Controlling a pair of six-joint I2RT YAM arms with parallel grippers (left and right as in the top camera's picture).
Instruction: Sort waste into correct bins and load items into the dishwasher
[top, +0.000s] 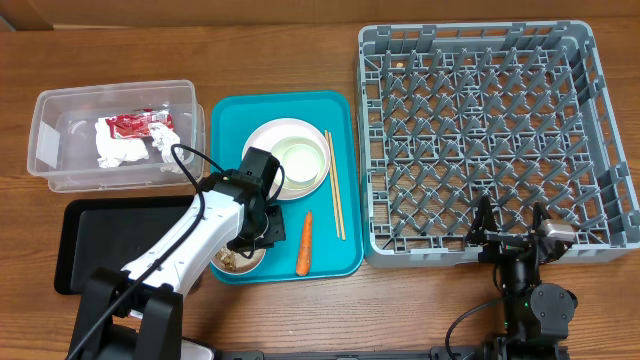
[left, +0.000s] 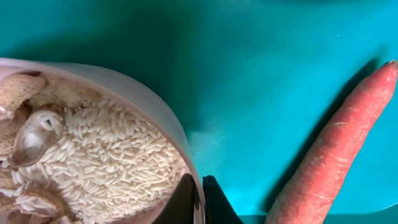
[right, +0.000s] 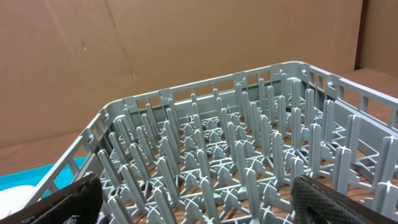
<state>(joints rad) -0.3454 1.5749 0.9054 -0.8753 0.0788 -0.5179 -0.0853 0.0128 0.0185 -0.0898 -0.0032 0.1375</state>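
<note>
My left gripper (top: 258, 236) (left: 200, 180) is shut on the rim of a small pale bowl (top: 240, 261) (left: 140, 90), one finger inside and one outside. The bowl holds rice (left: 118, 155) and mushroom scraps and sits at the front of the teal tray (top: 345, 262). An orange carrot (top: 305, 243) (left: 336, 149) lies just right of the bowl. Wooden chopsticks (top: 335, 200) and stacked white plates (top: 262, 140) with a bowl (top: 300, 160) on top lie further back. My right gripper (top: 512, 235) (right: 196, 199) is open in front of the grey dish rack (top: 490, 130) (right: 236, 143), holding nothing.
A clear tub (top: 50, 140) at the back left holds crumpled napkins (top: 120, 148) and a red wrapper (top: 135, 123). A flat black tray (top: 90, 245) lies in front of it, partly under my left arm. The rack's pegs stand directly ahead of the right fingers.
</note>
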